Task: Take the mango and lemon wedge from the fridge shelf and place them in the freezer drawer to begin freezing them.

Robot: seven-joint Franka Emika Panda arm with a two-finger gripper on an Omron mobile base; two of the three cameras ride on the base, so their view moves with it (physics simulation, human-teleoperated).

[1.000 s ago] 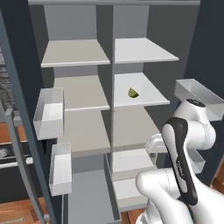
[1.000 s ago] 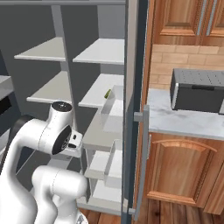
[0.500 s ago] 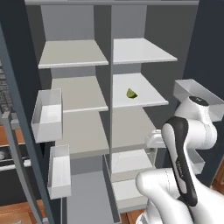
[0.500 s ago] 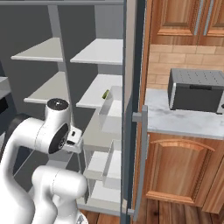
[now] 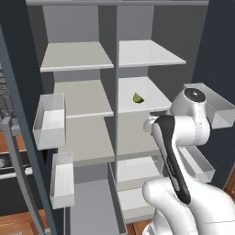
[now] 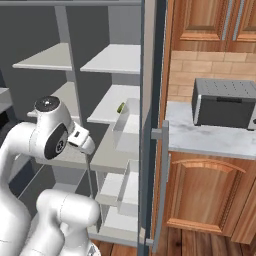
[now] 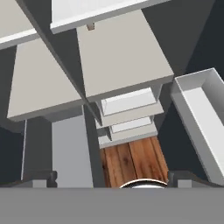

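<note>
The lemon wedge (image 5: pixel 138 98), tiny and yellow-green, lies on the bright-white fridge shelf (image 5: pixel 153 89) in the right column; from the right it shows as the lemon wedge (image 6: pixel 120 107) on that shelf (image 6: pixel 107 105), partly behind a door bin. The mango is out of view. Low in the left column is the grey freezer drawer (image 5: pixel 92 206), also seen as the freezer drawer (image 7: pixel 68 148) in the hand view. My gripper (image 7: pixel 113 177) is open and holds nothing, its fingertips (image 7: pixel 40 176) wide apart. It looks down past the lower shelves, below the wedge's shelf.
Translucent door bins (image 5: pixel 49 120) hang at the left and more bins (image 5: pixel 215 108) at the right, close to my arm. The open fridge door's edge (image 6: pixel 148 125) stands beside a counter with a grey appliance (image 6: pixel 225 102). Wooden floor (image 7: pixel 131 159) lies below the shelves.
The whole picture has shifted a little in both base views. My arm's upper joint stands higher in them than a second ago. The jaws have stayed open.
</note>
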